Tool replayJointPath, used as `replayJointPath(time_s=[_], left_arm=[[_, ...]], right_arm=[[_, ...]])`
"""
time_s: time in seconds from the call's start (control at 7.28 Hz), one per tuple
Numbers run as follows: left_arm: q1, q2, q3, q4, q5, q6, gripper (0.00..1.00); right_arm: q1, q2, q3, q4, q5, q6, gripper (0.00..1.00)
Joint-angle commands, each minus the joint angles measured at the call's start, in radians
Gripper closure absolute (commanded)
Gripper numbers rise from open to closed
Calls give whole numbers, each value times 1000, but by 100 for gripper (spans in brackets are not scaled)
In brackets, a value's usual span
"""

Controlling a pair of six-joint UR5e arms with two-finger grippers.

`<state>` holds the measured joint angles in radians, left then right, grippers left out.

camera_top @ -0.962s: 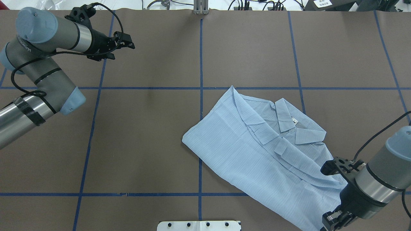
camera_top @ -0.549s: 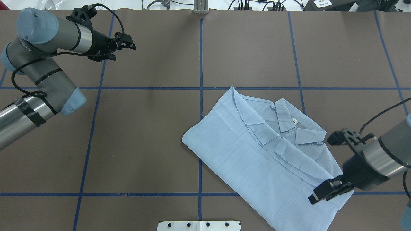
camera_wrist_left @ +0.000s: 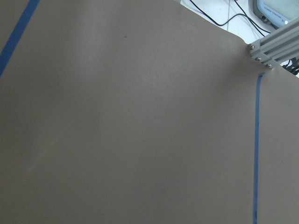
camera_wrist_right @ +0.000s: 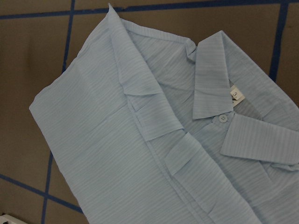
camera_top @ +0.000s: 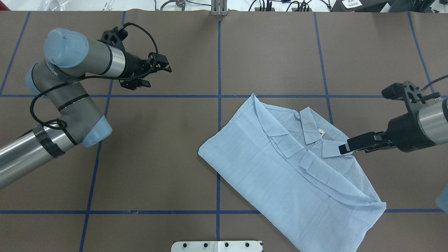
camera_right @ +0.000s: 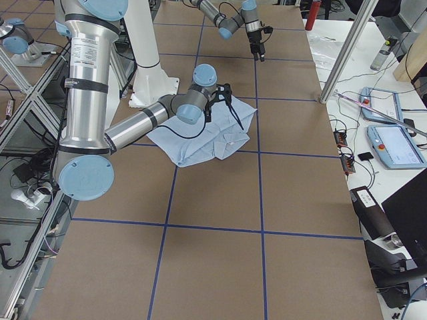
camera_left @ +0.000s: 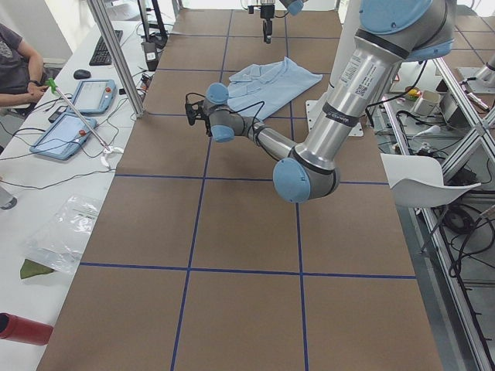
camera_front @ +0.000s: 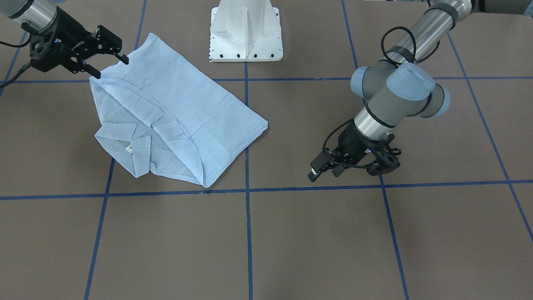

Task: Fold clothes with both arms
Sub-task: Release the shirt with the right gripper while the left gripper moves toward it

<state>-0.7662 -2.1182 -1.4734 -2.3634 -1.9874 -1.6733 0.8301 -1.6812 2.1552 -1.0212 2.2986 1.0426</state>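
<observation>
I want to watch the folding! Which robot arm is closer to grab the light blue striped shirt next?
Probably the right. The right gripper hangs open at the collar side of the light blue striped shirt, while the left gripper, also open, is over the brown table, far from it.

- You see the left arm (camera_top: 80, 57): silver-grey tubes, pale blue joint caps, a black band, a looping black cable (camera_top: 32, 105).
- The right arm (camera_top: 432, 120): polished steel collar, black wrist.
- A white pedestal base (camera_front: 245, 33).
</observation>
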Motion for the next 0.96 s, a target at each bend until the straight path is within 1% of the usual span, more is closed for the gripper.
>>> replayJointPath(time_s=[0.0, 0.14, 0.27, 0.41, 0.55, 0.69, 0.82], left_arm=[[123, -6, -166, 239, 73, -115, 0], [187, -8, -235, 334, 129, -199, 0], [227, -23, -248, 389, 157, -232, 0], [292, -37, -240, 392, 218, -293, 0], [306, -48, -217, 392, 232, -304, 0], [333, -49, -199, 391, 254, -322, 0], [337, -58, -174, 391, 269, -329, 0]], right_arm=[[20, -2, -37, 0, -69, -36, 0], [15, -3, -53, 0, -108, -47, 0], [15, -2, -66, 0, -119, -49, 0], [14, 1, -67, 0, -119, -49, 0], [12, 3, -70, 0, -119, -49, 0], [8, 9, -95, 0, -133, -47, 0], [4, 14, -100, 0, -139, -49, 0]])
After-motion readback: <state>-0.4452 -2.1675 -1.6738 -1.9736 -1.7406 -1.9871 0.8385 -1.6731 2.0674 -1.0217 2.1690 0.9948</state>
